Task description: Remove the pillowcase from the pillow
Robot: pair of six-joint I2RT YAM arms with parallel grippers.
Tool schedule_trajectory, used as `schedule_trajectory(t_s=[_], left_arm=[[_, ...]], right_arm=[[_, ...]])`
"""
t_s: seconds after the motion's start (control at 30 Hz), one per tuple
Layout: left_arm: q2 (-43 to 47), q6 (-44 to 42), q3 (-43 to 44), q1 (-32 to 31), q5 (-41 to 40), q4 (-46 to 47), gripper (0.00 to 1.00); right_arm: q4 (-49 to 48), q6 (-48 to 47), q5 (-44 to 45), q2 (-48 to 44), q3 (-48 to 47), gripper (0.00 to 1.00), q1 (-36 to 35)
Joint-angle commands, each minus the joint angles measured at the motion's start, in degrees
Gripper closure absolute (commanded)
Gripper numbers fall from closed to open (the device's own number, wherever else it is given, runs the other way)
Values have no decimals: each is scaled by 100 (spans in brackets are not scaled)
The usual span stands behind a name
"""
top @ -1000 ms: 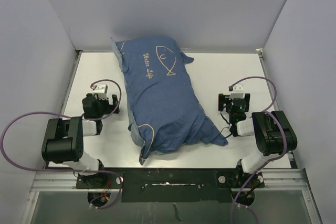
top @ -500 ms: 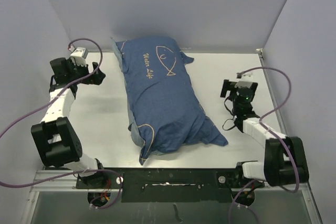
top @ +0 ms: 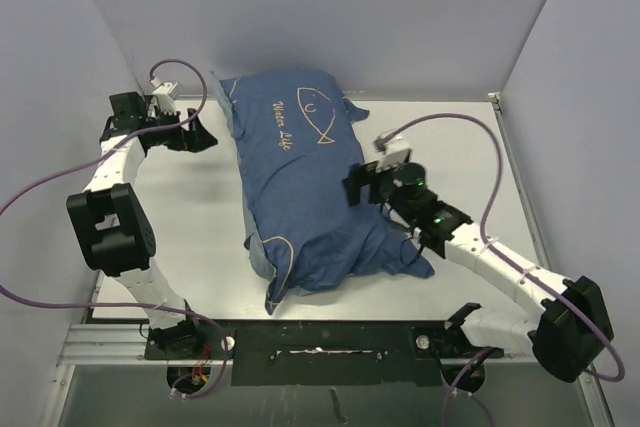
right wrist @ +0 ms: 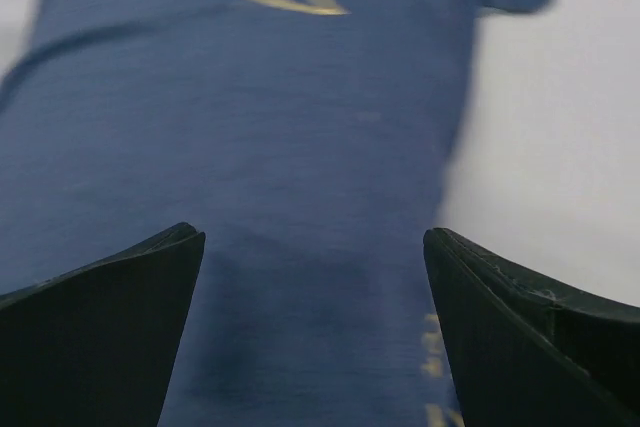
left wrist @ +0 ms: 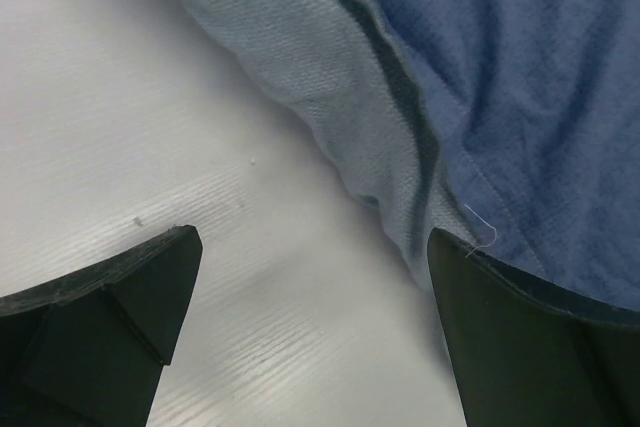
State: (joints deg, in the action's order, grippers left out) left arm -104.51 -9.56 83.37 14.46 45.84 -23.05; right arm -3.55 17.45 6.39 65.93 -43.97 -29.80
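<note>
Lying lengthwise on the flat white table [top: 200, 247], the large blue denim-like pillowcase [top: 310, 197] is reaching from the near edge toward the grey far wall [top: 330, 17], carrying its pale fish outline [top: 316, 112] and cursive lettering [top: 285, 127] at the far end. It is bulging full; the pillow inside is not showing. The right gripper [top: 362, 185] is hovering over the pillowcase's right side at mid-length, fingers spread wide and gripping nothing. Farther back, the left gripper [top: 200, 135] is hovering just beside the far left edge of the cloth, jaws wide apart and empty, one finger [left wrist: 530, 347] overlapping the hem.
</note>
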Motion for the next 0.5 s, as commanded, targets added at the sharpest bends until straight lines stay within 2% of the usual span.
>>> schedule_trajectory(t_s=[0.0,0.07,0.2,0.27,0.37,0.47], left_arm=[[29,248,437,-203,553,-16,2],[108,340,435,-227,793,-156,2],[467,-109,156,-450,1117,-846,2],[661,-475,-86,-665,1143,-1196,2],[855,-627,-461,-999,1085,-1455,2],[901,-745,-703,-1433,662,-1446,2]], right_arm=[[479,-837,1386,216,-695,2,-1935],[772,-765,1650,497,-1006,2,-2450],[1554,-405,1682,653,-1204,2,-2355],[1796,-292,1473,479,-1115,2,-2024],[2066,-134,702,67,-899,2,-1211],[2381,-187,-340,-307,-656,1,-234]])
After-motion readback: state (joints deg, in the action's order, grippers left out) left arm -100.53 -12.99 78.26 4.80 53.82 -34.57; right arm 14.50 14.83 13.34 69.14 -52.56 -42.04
